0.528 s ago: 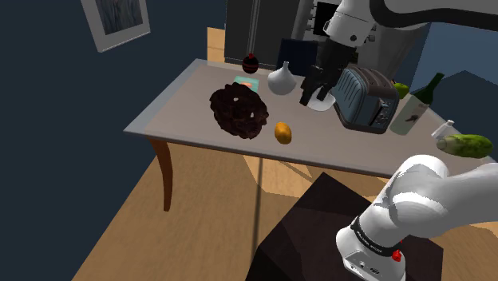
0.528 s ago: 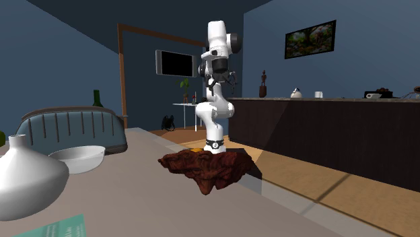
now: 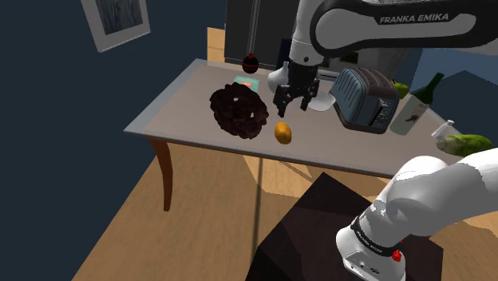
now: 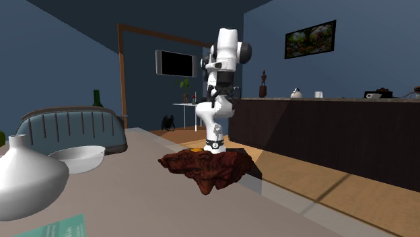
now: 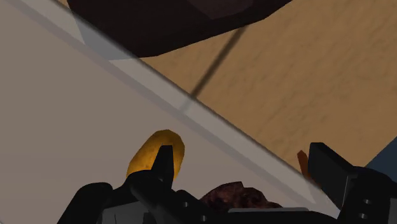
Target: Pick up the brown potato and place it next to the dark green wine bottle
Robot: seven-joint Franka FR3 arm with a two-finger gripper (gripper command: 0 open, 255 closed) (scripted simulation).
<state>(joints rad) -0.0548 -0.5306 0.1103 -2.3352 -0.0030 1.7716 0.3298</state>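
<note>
**A:** What do the views give, biggest things first?

**B:** A grey-topped counter (image 3: 179, 108) on brown legs. The white arm (image 3: 359, 24) bends over it from the dark stand (image 3: 319, 231). The second exterior view looks low along the counter top and adds a wall screen (image 4: 175, 64) and a long dark bar (image 4: 323, 128) behind the arm. The wrist view adds the counter's edge, with wooden floor (image 5: 305, 76) below it.

**A:** And on the counter?

**B:** A toaster (image 3: 363, 97) stands at the shoulder view's right, with the dark green wine bottle (image 3: 419, 100), white-labelled, just beyond it. A dark brown lumpy piece (image 3: 238, 112) sits mid-counter. A white vase (image 3: 279, 78) is partly hidden by the arm, and a white bowl (image 3: 323, 104) is tucked against the toaster. In the second exterior view the lump blocks the foot of the arm.

**A:** The potato?

**B:** The orange-brown potato (image 3: 282, 132) lies near the counter's front edge. It is just beside the lump and well apart from the bottle, with the toaster between them.

**A:** The tool?

**B:** The black tool (image 3: 291, 105) hangs above the potato with a gap showing, fingers spread wide and nothing clasped. In the wrist view one finger (image 5: 164, 167) overlaps the potato, and I cannot tell whether it touches.
</note>
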